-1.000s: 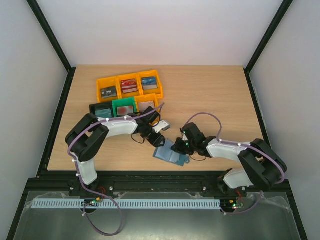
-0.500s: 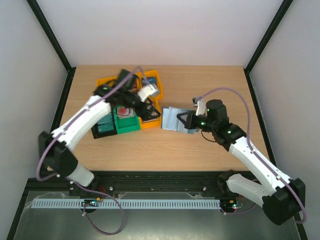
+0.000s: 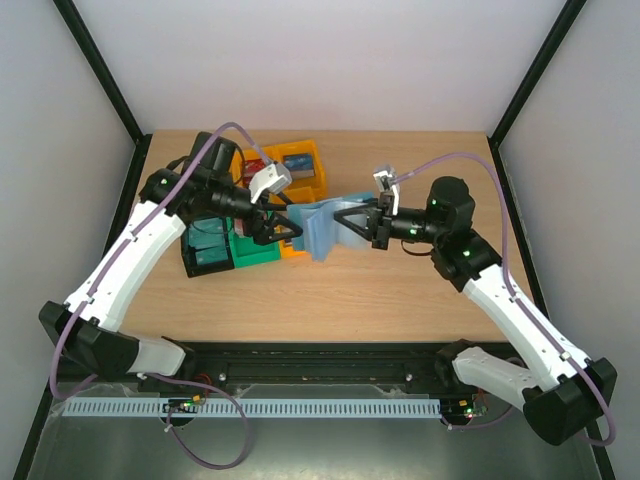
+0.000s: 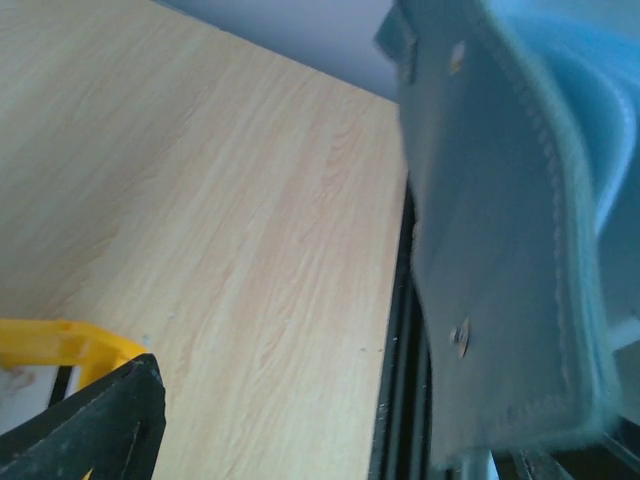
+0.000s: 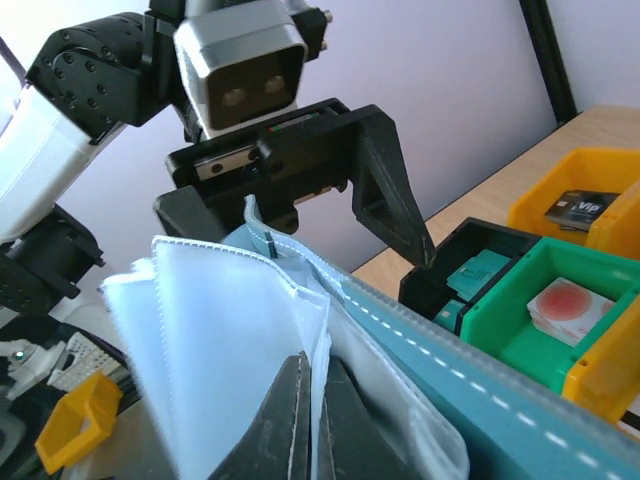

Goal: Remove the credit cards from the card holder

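Note:
The teal card holder (image 3: 318,226) hangs open in the air between both grippers. My right gripper (image 3: 337,222) is shut on one pale inner sleeve (image 5: 225,340), its tips (image 5: 312,365) pinching the sleeve's edge. My left gripper (image 3: 290,229) faces it with jaws open around the holder's far edge; one finger (image 4: 100,425) shows at lower left beside the holder's outer cover (image 4: 500,250). No card shows in the sleeves. Credit cards lie in the bins: a dark one (image 5: 580,208), a white-and-red one (image 5: 565,305) and a teal one (image 5: 480,275).
A cluster of orange (image 3: 300,165), green (image 3: 250,248) and black (image 3: 205,255) bins stands at the back left, just under and behind the left gripper. The table's right edge and black frame (image 4: 395,400) show in the left wrist view.
The right gripper has lifted the holder off the front of the table and carried it up and back. The left gripper rose as well, staying near the holder.

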Robot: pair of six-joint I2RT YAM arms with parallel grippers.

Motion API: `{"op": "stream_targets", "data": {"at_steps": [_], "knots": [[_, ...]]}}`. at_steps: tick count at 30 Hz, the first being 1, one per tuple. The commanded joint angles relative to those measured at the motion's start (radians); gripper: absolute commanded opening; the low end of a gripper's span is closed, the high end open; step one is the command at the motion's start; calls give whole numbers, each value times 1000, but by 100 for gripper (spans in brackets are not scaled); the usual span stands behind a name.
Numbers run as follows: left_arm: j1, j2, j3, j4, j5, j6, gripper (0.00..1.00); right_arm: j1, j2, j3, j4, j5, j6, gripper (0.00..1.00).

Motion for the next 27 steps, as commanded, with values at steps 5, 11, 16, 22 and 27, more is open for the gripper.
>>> {"op": "stream_targets", "data": {"at_steps": [5, 11, 16, 22, 27], "knots": [[-100, 20, 48, -15, 60, 0, 86, -4, 36, 14, 164, -65, 51, 2], [-152, 49, 99, -19, 17, -4, 91, -4, 49, -1, 205, -60, 92, 2], [-155, 48, 102, 5, -34, -21, 95, -2, 40, -23, 216, -52, 102, 2], [-156, 50, 108, -14, -2, 8, 99, -2, 53, -43, 224, -45, 107, 2], [-155, 50, 108, -17, 9, 16, 99, -1, 56, -51, 251, -39, 128, 2]]}}
